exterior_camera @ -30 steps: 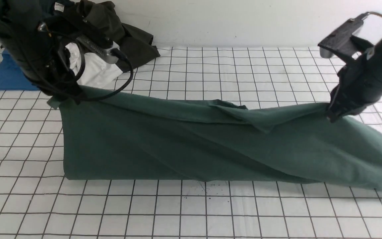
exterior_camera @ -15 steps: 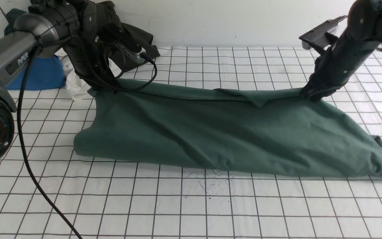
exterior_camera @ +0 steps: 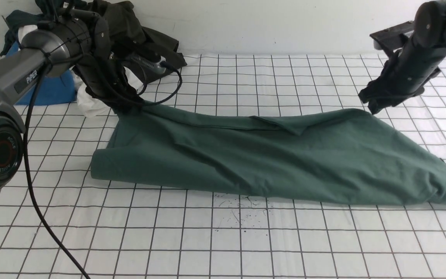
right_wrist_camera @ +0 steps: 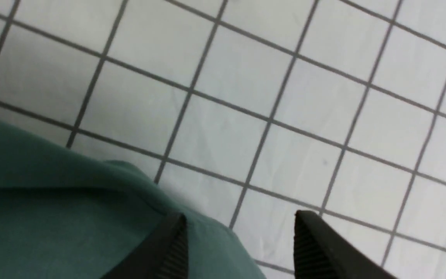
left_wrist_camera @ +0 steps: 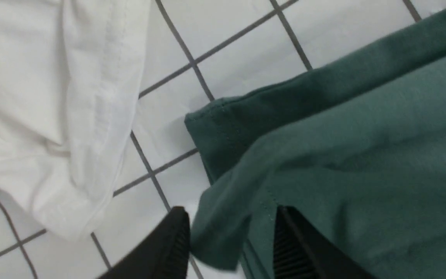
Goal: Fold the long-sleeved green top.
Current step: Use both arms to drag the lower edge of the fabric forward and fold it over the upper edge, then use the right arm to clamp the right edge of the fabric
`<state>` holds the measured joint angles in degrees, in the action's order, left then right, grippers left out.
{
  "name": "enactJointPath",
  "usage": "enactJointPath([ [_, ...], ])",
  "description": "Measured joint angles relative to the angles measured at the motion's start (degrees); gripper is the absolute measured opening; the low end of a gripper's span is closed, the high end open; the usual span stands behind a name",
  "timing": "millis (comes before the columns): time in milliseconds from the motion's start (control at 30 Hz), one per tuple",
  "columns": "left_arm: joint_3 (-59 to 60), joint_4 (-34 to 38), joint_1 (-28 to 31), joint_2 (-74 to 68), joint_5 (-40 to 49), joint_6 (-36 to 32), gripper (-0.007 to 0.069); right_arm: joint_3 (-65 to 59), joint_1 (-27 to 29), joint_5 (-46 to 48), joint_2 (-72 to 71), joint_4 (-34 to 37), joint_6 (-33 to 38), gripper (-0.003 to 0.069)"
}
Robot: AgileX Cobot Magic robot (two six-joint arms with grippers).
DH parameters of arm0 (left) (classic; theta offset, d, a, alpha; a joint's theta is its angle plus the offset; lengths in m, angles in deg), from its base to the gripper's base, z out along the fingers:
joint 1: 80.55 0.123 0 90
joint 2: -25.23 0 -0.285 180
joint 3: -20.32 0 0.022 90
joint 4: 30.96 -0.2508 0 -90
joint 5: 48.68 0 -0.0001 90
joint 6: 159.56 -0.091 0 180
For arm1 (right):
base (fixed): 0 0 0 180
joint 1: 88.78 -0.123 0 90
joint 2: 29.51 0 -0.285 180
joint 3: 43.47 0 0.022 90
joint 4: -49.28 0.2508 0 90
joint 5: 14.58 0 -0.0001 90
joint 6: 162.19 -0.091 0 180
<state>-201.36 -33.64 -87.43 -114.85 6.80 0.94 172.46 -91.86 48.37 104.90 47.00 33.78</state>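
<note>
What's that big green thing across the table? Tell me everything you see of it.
The green top is soft, matte and cotton-looking, folded lengthwise into a long, slightly rumpled band. It lies on the gridded table, running from far left to near right. A pointed flap lies by its far edge; a stitched hem shows at the left corner. That corner sits loosely between the jaws of the open left gripper; the open right gripper hovers by the far right corner, holding nothing.
</note>
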Motion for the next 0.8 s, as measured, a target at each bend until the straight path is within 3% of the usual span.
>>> enactJointPath([
  [33,-1.94,0.61,0.00,0.87,3.06,1.69,0.0360,0.18,0.65,2.87,-1.00,0.00,-0.48,0.0379],
  [133,-6.25,2.00,0.00,2.18,8.45,2.60,0.0401,0.23,1.51,6.74,-2.77,0.16,-0.68,0.0384],
  [267,-12.06,6.66,-0.05,3.15,14.38,2.52,0.0400,-1.19,3.08,7.59,-6.14,2.28,-1.28,0.0386],
  [467,-13.28,12.90,-1.97,3.14,15.38,-0.18,0.0226,-10.94,6.33,7.64,-12.25,6.51,-1.61,0.0386],
  [533,-13.28,15.35,-3.62,3.09,15.40,-2.13,0.0092,-18.55,8.53,7.44,-15.11,7.71,-1.84,0.0386],
  [600,-13.28,17.21,-4.88,3.09,15.40,-3.47,0.0031,-24.10,10.19,5.38,-16.78,8.17,-2.55,0.0386],
  [800,-13.28,23.16,-6.46,2.19,15.44,-5.45,-0.0008,-36.58,14.50,-7.50,-16.93,9.02,-7.42,0.0398],
])
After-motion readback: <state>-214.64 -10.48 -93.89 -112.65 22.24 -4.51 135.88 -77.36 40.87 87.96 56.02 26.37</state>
